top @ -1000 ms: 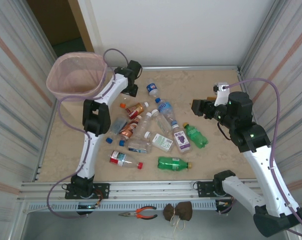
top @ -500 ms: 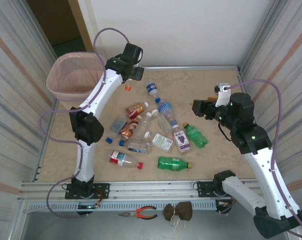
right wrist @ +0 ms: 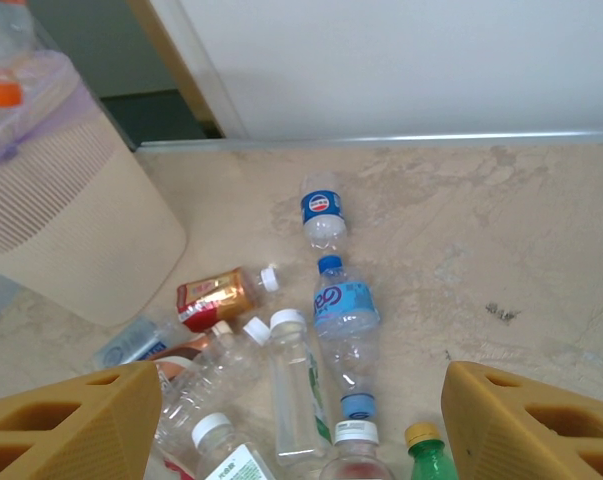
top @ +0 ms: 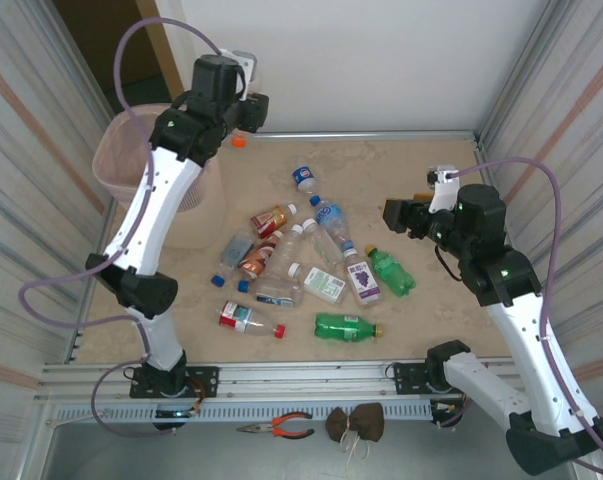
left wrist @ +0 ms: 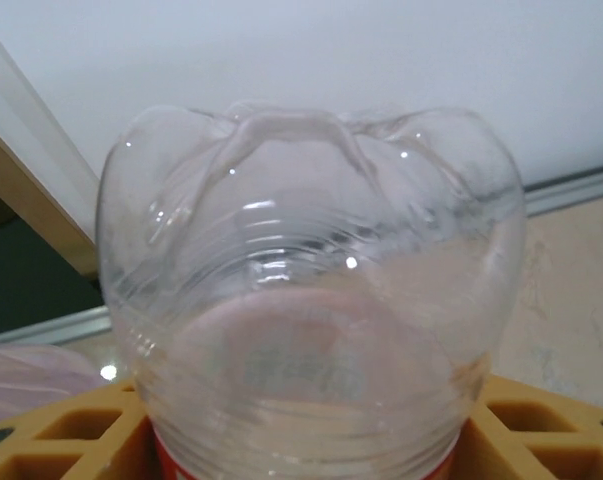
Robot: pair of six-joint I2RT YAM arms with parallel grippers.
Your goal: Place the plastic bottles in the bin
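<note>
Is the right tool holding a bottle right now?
No, the right tool has its fingers apart with nothing between them, while the bottles lie on the table below.

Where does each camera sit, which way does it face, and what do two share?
Top external: above, behind the arms, looking down on the table; both arms, left gripper, right gripper show.
Left wrist: on the left arm, facing the wall past the clear bottle its gripper holds.
Right wrist: on the right arm, looking down at plastic bottles and bin; open fingers at bottom.
Shared: top and right wrist both show the bin.
</note>
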